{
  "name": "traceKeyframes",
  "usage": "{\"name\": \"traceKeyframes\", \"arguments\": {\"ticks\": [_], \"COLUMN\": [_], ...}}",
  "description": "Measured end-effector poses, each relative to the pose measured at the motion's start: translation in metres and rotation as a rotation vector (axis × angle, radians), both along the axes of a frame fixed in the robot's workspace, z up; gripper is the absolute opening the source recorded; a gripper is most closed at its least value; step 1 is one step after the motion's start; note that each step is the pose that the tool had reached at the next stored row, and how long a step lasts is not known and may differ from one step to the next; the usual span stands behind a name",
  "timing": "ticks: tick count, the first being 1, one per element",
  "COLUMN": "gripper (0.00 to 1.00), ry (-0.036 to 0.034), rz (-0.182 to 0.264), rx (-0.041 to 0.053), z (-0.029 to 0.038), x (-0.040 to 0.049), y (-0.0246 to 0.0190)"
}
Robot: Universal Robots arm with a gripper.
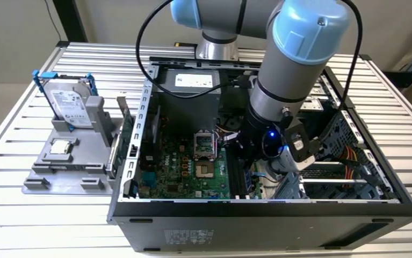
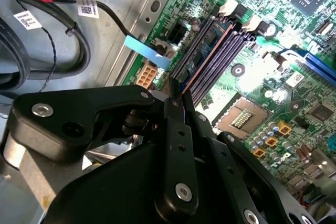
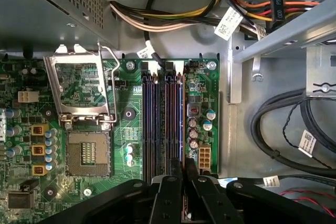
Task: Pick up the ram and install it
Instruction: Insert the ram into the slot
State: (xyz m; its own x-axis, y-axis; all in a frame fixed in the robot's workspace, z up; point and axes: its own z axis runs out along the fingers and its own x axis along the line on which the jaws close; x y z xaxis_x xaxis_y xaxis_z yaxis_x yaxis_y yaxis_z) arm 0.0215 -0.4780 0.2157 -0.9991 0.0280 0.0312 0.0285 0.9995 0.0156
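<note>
ram mostly hidden between slots, fingers cut off

We note a table of ribbed silver aluminium slats filling the frame in the exterior view. Directly on it, at centre and right of the frame, lies an open computer case, black-walled, side panel off. At left of the frame, just beside the case, sits a grey parts holder, flat on the slats. The arm's silver base stands at the upper centre of the frame, behind the case.
</note>
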Motion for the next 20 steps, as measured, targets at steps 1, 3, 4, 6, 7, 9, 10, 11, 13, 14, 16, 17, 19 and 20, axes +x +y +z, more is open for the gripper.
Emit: {"name": "traceKeyframes", "arguments": {"ticks": [1, 3, 4, 6, 7, 9, 10, 11, 13, 14, 16, 17, 19, 20], "gripper": [0.00, 0.00, 0.00, 0.00, 0.00, 0.00, 0.00, 0.00, 0.00, 0.00, 0.00, 0.00, 0.00, 0.00], "ry": [0.0000, -0.0001, -0.0002, -0.0003, -0.0005, -0.0005, -0.0003, -0.0003, -0.0002, -0.0002, -0.0002, -0.0002, -0.0002, -0.0001], "rz": [0.000, 0.000, 0.000, 0.000, 0.000, 0.000, 0.000, 0.000, 0.000, 0.000, 0.000, 0.000, 0.000, 0.000], "rx": [0.0000, 0.0001, 0.0004, 0.0006, 0.0034, 0.0028, 0.0022, 0.0022, 0.0019, 0.0019, 0.0022, 0.0021, 0.0021, 0.0019], "z": [-0.0006, -0.0012, -0.0015, -0.0016, -0.0023, -0.0022, -0.0018, -0.0020, -0.0025, -0.0028, -0.0036, -0.0042, -0.0045, -0.0045], "x": [0.0000, -0.0007, -0.0010, -0.0019, -0.0021, -0.0023, -0.0023, -0.0023, -0.0024, -0.0024, -0.0023, -0.0024, -0.0023, -0.0023], "y": [0.0000, -0.0001, 0.0000, 0.0000, 0.0004, 0.0002, 0.0001, 0.0000, 0.0000, 0.0000, 0.0000, 0.0001, 0.0000, 0.0000]}}
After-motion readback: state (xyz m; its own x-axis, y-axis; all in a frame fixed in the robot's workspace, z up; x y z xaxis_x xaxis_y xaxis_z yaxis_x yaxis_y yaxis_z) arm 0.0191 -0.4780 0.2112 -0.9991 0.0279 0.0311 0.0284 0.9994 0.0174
